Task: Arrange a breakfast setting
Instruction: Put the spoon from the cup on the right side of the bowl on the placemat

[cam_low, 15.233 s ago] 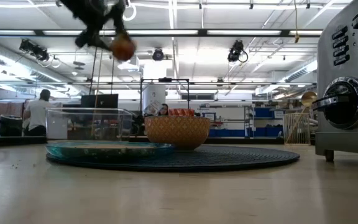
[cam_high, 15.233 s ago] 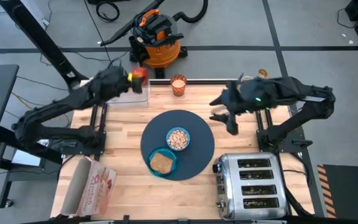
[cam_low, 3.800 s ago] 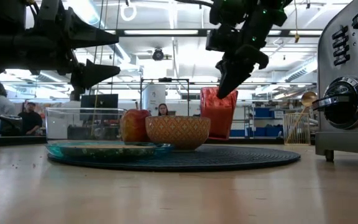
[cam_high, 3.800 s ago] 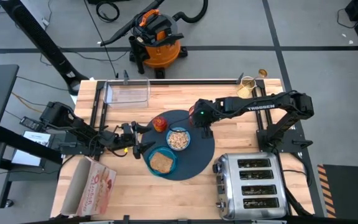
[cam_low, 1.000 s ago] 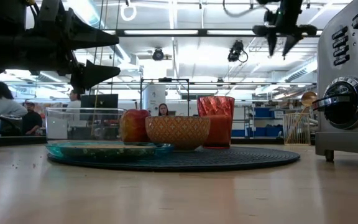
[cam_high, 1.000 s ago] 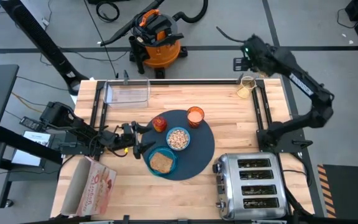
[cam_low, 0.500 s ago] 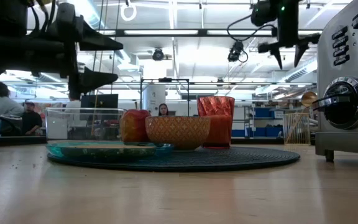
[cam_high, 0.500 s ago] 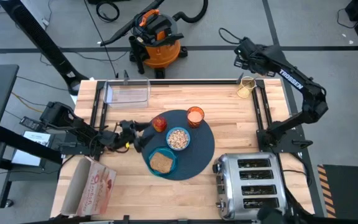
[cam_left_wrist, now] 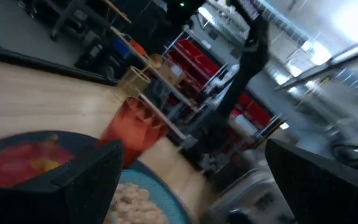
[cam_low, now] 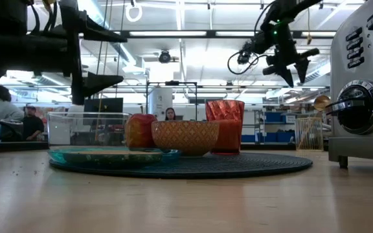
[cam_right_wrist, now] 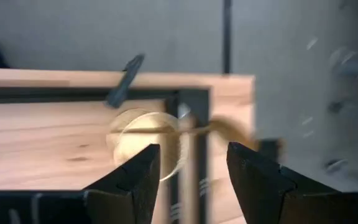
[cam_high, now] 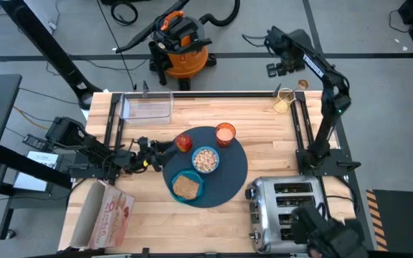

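The spoon (cam_high: 292, 93) (last piece) is approached by the right gripper (cam_high: 279, 69), jaws apart, empty; descent and closing are needed.

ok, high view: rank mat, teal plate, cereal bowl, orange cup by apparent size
1. Mat, largest by far.
2. Teal plate.
3. Cereal bowl, only slightly smaller than the plate.
4. Orange cup, smallest.

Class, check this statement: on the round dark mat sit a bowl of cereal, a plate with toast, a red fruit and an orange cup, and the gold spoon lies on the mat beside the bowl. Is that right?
Not quite. The mat, bowl, plate with toast, fruit and cup are as stated, but the spoon is off the mat: it stands in a clear holder at the table's far right corner, as the high view shows.
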`<action>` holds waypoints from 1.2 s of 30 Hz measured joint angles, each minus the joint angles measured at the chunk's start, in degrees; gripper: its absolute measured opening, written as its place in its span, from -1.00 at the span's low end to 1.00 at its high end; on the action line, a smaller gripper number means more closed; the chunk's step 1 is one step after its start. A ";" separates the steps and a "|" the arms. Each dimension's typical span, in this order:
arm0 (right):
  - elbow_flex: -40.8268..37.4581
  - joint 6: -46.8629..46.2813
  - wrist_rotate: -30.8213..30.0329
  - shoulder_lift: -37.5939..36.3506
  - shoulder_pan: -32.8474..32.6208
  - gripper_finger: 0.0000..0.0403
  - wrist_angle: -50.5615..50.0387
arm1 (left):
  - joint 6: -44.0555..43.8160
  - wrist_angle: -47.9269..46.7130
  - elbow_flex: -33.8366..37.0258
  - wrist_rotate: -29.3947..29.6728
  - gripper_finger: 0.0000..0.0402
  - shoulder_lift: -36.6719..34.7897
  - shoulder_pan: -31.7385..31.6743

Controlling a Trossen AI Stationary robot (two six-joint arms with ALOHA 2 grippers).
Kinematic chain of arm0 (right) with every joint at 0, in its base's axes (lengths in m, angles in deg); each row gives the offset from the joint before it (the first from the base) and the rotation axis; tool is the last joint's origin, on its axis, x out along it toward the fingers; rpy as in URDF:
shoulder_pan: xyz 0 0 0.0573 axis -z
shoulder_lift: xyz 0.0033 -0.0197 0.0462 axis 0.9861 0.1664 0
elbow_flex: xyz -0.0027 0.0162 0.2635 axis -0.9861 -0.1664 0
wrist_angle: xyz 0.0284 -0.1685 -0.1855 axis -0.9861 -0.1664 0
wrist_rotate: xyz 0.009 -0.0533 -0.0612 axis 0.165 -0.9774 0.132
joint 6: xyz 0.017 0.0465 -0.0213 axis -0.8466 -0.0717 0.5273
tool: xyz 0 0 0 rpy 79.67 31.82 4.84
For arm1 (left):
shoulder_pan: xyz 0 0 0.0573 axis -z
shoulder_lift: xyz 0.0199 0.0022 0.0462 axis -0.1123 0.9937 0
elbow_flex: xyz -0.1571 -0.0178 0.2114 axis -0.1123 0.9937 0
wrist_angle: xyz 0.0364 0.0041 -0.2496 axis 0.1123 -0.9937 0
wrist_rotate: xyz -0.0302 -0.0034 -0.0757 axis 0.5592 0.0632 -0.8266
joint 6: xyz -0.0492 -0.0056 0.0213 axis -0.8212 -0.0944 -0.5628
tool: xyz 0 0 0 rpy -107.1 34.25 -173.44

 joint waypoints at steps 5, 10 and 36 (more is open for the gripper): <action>9.30 11.93 -2.04 5.02 2.82 -0.05 0.34 | -6.13 0.06 -1.02 -6.69 0.97 -0.13 0.05; 11.66 20.81 -5.51 8.20 6.60 -0.05 0.39 | -9.16 0.12 -4.19 -11.66 0.97 -0.13 0.07; 2.25 25.10 6.04 9.09 12.35 -0.06 0.23 | 0.62 -1.95 -11.58 -16.98 0.97 -0.13 -9.07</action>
